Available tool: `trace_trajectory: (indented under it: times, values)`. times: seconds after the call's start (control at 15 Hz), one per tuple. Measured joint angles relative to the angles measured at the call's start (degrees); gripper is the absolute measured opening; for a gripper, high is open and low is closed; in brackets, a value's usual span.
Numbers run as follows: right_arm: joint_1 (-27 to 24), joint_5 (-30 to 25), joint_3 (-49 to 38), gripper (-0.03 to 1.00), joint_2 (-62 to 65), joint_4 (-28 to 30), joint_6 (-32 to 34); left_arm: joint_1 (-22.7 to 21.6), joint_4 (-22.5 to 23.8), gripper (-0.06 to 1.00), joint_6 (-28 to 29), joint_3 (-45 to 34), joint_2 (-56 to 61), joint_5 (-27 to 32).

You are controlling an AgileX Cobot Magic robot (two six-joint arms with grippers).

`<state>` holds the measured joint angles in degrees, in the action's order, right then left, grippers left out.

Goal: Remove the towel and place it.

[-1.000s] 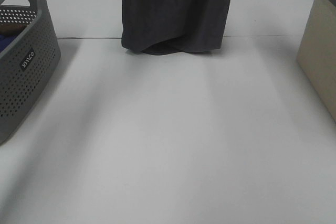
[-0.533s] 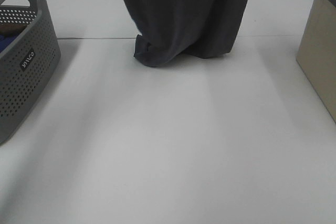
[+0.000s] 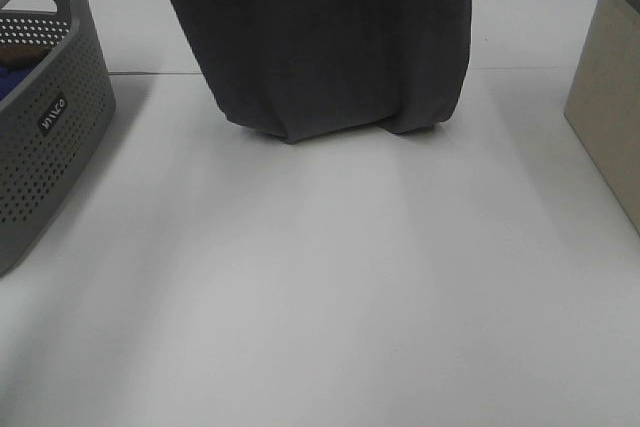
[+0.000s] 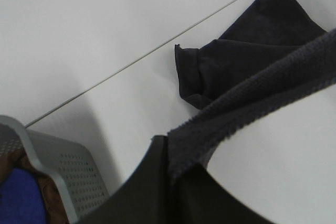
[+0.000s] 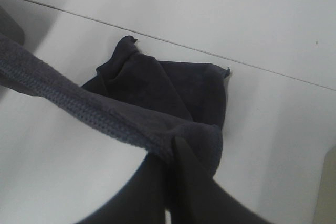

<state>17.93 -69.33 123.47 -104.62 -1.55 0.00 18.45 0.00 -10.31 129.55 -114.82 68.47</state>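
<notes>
The dark charcoal-grey towel (image 3: 320, 37) hangs spread wide from above the high view's top edge, its lower hem folding onto the white table. My left gripper (image 4: 169, 158) is shut on the towel's upper hem (image 4: 252, 98). My right gripper (image 5: 173, 156) is shut on the hem at the other corner (image 5: 79, 106). Both wrist views show the towel's lower end crumpled on the table (image 4: 236, 56) (image 5: 168, 90). Neither gripper shows in the high view.
A grey perforated plastic basket (image 3: 45, 127) with blue cloth inside (image 4: 18, 203) stands at the left edge. A beige box (image 3: 610, 97) stands at the right edge. A seam line (image 3: 150, 73) crosses the white table behind the towel.
The towel has spread wider to the left and come nearer the camera; its bottom hem has dragged farther forward of the table seam.
</notes>
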Motion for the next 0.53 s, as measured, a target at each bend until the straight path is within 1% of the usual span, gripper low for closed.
trace_trajectory:
  times: [0.07,0.2,0.27,0.4,0.47,0.53]
  values:
    - [0.0,0.1,-1.6,0.01,1.7,-0.6,0.0,0.0,-0.9,0.0,0.1,-3.4,3.3,-0.3]
    - [0.0,0.1,-3.8,0.01,4.4,-0.6,0.0,0.0,-4.8,0.0,-0.9,-11.6,9.3,-0.7]
    - [0.0,0.1,-4.4,0.01,5.0,-1.0,0.0,0.0,-5.4,0.0,-1.2,-13.5,10.4,-0.8]
    - [0.1,-0.4,-6.6,0.01,7.7,-2.2,0.0,0.0,-8.6,0.0,-3.6,-22.0,15.2,-1.1]
    - [0.1,-0.5,-7.6,0.01,9.0,-2.9,0.0,0.0,-10.1,0.0,-5.0,-24.9,17.4,-1.1]
    - [0.1,-0.7,-9.5,0.01,12.3,-4.1,0.0,0.0,-12.7,0.0,-6.2,-29.1,21.5,-1.5]
